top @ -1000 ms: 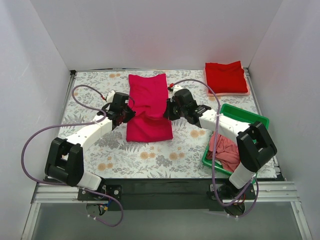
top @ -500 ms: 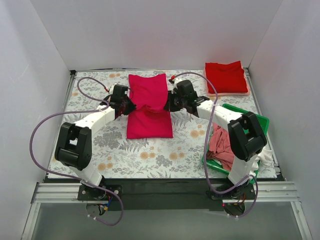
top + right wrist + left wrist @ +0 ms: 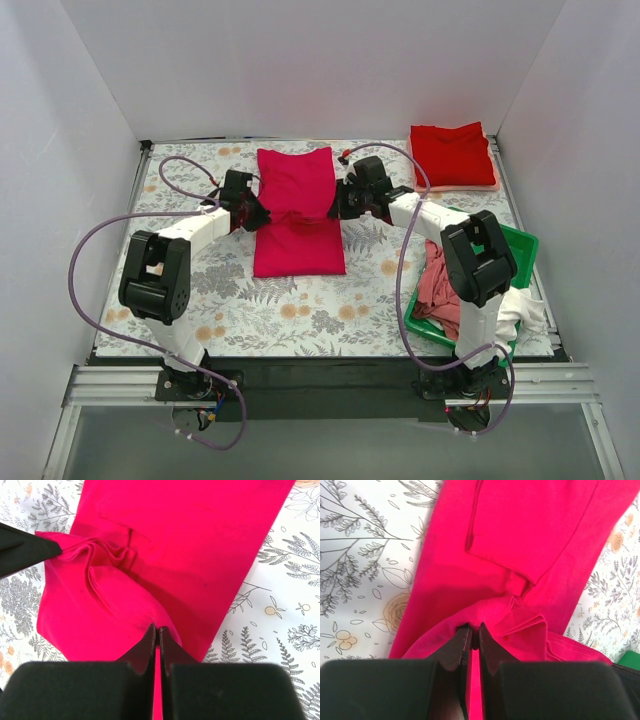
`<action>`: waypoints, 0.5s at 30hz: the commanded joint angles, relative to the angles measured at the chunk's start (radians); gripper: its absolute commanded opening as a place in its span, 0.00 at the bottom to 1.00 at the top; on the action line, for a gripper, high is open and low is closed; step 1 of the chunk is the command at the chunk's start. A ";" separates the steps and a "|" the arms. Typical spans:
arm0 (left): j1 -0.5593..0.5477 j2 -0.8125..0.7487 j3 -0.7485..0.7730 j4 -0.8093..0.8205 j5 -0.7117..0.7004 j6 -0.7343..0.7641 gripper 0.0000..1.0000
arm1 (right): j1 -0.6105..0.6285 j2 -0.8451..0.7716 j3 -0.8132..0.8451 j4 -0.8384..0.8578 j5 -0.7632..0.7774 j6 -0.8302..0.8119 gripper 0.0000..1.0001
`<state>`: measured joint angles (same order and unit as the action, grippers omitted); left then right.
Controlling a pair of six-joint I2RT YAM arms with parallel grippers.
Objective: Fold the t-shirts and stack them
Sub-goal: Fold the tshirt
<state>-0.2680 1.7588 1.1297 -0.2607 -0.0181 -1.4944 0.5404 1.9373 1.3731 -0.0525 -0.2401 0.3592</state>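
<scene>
Lying lengthwise in the middle of the table [image 3: 300, 310], the magenta-crimson t-shirt [image 3: 297, 250] is a long folded strip, drawn in at its waist where both arms have hold of it. The far half lies flat and wide, the near half flat and squarer, and between them the cloth bunches into raised pleats.

The left gripper [image 3: 258, 213] meets the shirt's left edge. In the left wrist view its jaws are pressed nearly together on a ridge of the pink-red fabric [image 3: 520, 555], with cloth running down between the fingertips [image 3: 475, 627]. The right gripper [image 3: 340, 208] takes the opposite edge the same way: in the right wrist view its jaws are closed on a peak of the cloth [image 3: 190, 555], only a thin sliver apart [image 3: 156, 629].

At the far right corner a brighter red t-shirt [image 3: 452, 153] sits folded square on top of a pale pink t-shirt [image 3: 455, 187], whose edge shows beneath it.

At the near right stands a green tray [image 3: 515, 245], holding a crumpled dusty-pink t-shirt [image 3: 445, 295] and some white cloth [image 3: 525, 310] by its right rim.
</scene>
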 commanded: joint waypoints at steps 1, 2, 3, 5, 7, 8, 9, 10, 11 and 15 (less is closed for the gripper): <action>0.019 0.008 0.038 0.006 0.017 0.019 0.00 | -0.016 0.031 0.058 0.022 -0.037 -0.011 0.03; 0.024 0.016 0.039 0.006 0.045 0.019 0.02 | -0.020 0.038 0.060 0.022 -0.044 -0.011 0.04; 0.026 0.022 0.041 0.008 0.050 0.019 0.03 | -0.022 0.045 0.069 0.022 -0.047 -0.011 0.06; 0.032 0.031 0.047 0.009 0.069 0.019 0.10 | -0.028 0.061 0.073 0.022 -0.047 -0.008 0.08; 0.035 0.034 0.050 0.012 0.078 0.022 0.21 | -0.031 0.074 0.084 0.022 -0.045 -0.008 0.11; 0.038 0.034 0.051 0.014 0.081 0.025 0.25 | -0.033 0.077 0.090 0.020 -0.045 -0.009 0.18; 0.039 0.030 0.054 0.014 0.083 0.026 0.39 | -0.034 0.078 0.095 0.020 -0.044 -0.009 0.24; 0.041 0.027 0.054 0.014 0.083 0.029 0.48 | -0.039 0.080 0.106 0.014 -0.041 -0.011 0.35; 0.044 0.019 0.056 0.012 0.083 0.031 0.62 | -0.039 0.080 0.113 0.008 -0.039 -0.011 0.58; 0.046 -0.039 0.032 0.017 0.082 0.033 0.90 | -0.040 0.048 0.116 -0.015 -0.034 -0.045 0.98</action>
<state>-0.2306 1.8000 1.1473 -0.2573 0.0536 -1.4776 0.5041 2.0193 1.4494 -0.0689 -0.2646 0.3435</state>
